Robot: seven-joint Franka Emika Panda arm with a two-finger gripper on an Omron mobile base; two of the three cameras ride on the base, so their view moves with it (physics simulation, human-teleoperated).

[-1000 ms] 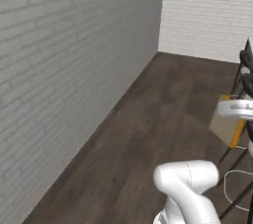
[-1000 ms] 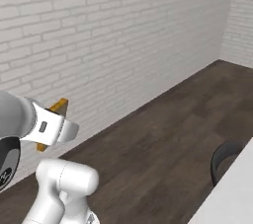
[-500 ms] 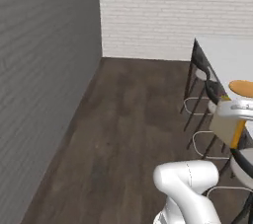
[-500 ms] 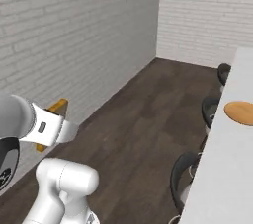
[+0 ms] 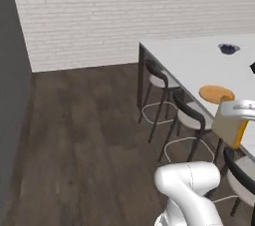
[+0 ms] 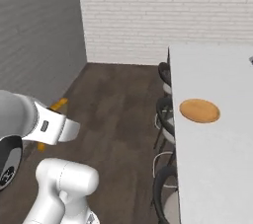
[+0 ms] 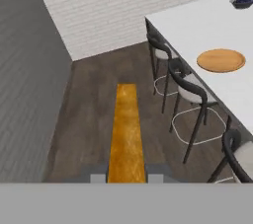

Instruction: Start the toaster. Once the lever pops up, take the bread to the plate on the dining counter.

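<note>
Tool [image 7: 127, 177] is clamped on the bread [image 7: 126, 131], jaws pinched in on the slice's near end so it sticks straight out ahead, hanging over the dark wood floor [image 5: 84, 135]. So I'd say the toaster part is done and this is the carry leg. The plate [image 7: 221, 60] sits empty on the white dining worktop [image 6: 217, 159], close to the edge on the stool side, well apart from the bread. Beyond the plate, further along the worktop, is a small grey bowl [image 5: 228, 48] with something blue in it. Next move probably needs the slice brought over the stools [image 5: 191, 116] and lowered flat onto the plate. Fingertips are mostly cut off at the hand view's bottom, and the worktop's far side runs out of frame.
</note>
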